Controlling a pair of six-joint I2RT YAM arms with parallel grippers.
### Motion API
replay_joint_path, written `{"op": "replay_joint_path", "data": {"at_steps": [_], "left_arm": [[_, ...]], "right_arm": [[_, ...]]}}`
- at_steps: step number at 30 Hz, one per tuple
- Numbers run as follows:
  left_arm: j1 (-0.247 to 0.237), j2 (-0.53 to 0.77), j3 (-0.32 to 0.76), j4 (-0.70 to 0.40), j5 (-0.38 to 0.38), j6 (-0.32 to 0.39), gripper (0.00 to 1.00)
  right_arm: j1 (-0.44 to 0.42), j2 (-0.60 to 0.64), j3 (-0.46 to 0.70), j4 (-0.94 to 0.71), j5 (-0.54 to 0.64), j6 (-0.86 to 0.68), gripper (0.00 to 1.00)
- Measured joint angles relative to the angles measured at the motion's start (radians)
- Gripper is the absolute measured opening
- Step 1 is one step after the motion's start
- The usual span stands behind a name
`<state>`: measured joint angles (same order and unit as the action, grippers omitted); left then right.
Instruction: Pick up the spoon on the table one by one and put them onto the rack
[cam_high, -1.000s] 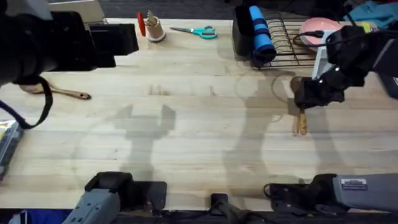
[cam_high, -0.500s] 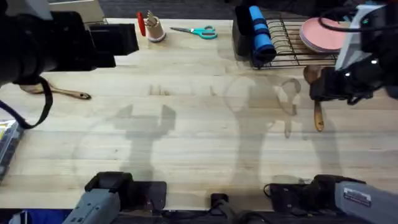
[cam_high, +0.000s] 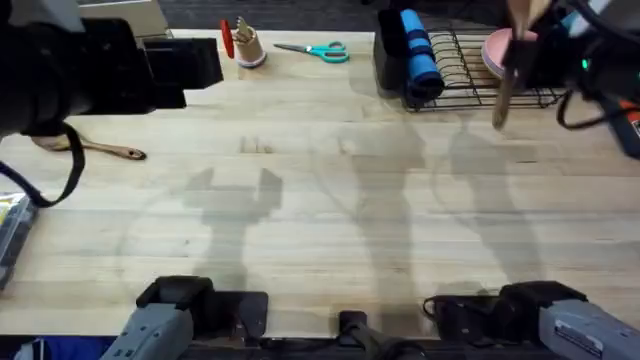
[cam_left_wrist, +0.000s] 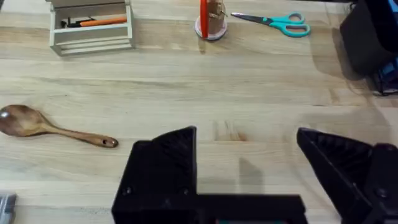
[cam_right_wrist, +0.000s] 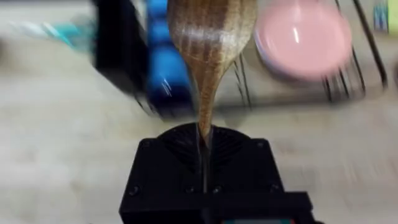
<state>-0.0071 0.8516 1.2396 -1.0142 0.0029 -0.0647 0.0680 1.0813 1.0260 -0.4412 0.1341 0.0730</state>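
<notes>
Overhead, the right tool (cam_high: 520, 62) grips one spoon (cam_high: 505, 90) by its handle, lifted over the rack (cam_high: 470, 75) at the far right of the worktop (cam_high: 320, 220), not yet set down. The second spoon (cam_left_wrist: 53, 127) lies at the far left, untouched, just beside the left tool (cam_left_wrist: 249, 180), whose jaws stand open and empty. Neither spoon is racked, I judge

- One brown wooden spoon (cam_high: 507, 75) hangs in the air at the table's far right, handle slanting down, its oval bowl (cam_right_wrist: 210, 28) raised above the rack.
- The second spoon (cam_left_wrist: 46, 126) lies flat on the pale plank table (cam_high: 330, 220) at its left side, bowl outward.
- The black wire rack (cam_high: 470, 70) stands at the far right edge, its tall black holder (cam_high: 392, 60) at the left end.
</notes>
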Motion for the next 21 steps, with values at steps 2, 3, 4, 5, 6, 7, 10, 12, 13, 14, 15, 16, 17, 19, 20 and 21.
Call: {"op": "replay_joint_path", "data": {"at_steps": [2,3,4,5,6,7,10,12,13,14,15,16,17,19,20,21], "left_arm": [[0.0,0.0,0.0,0.0,0.0,0.0,0.993],[0.0,0.0,0.0,0.0,0.0,0.0,0.992],[0.0,0.0,0.0,0.0,0.0,0.0,0.992],[0.0,0.0,0.0,0.0,0.0,0.0,0.992],[0.0,0.0,0.0,0.0,0.0,0.0,0.993],[0.0,0.0,0.0,0.0,0.0,0.0,0.993],[0.0,0.0,0.0,0.0,0.0,0.0,0.993],[0.0,0.0,0.0,0.0,0.0,0.0,0.993],[0.0,0.0,0.0,0.0,0.0,0.0,0.993],[0.0,0.0,0.0,0.0,0.0,0.0,0.993],[0.0,0.0,0.0,0.0,0.0,0.0,0.994],[0.0,0.0,0.0,0.0,0.0,0.0,0.992],[0.0,0.0,0.0,0.0,0.0,0.0,0.993],[0.0,0.0,0.0,0.0,0.0,0.0,0.993],[0.0,0.0,0.0,0.0,0.0,0.0,0.993],[0.0,0.0,0.0,0.0,0.0,0.0,0.993]], "right_arm": [[0.033,0.008,0.0,0.118,0.0,0.002,0.032],[0.047,0.015,0.0,0.176,0.0,0.002,0.032],[0.058,0.023,0.001,0.224,0.0,0.003,0.032],[0.068,0.034,0.001,0.278,0.0,0.003,0.032],[0.076,0.049,0.002,0.335,0.0,0.006,0.032],[0.082,0.064,0.002,0.384,0.0,0.01,0.032],[0.095,0.125,0.002,0.539,0.0,0.03,0.032],[0.099,0.17,0.002,0.624,0.0,0.035,0.032],[0.1,0.19,0.002,0.661,0.0,0.036,0.032],[0.1,0.215,0.002,0.706,0.0,0.039,0.032],[0.1,0.236,0.002,0.738,0.0,0.04,0.032],[0.1,0.257,0.002,0.765,0.0,0.04,0.032],[0.1,0.277,0.002,0.791,0.0,0.041,0.032],[0.1,0.315,0.002,0.843,0.0,0.044,0.032],[0.1,0.331,0.002,0.862,0.0,0.044,0.032],[0.1,0.348,0.002,0.885,0.0,0.046,0.032]]}}
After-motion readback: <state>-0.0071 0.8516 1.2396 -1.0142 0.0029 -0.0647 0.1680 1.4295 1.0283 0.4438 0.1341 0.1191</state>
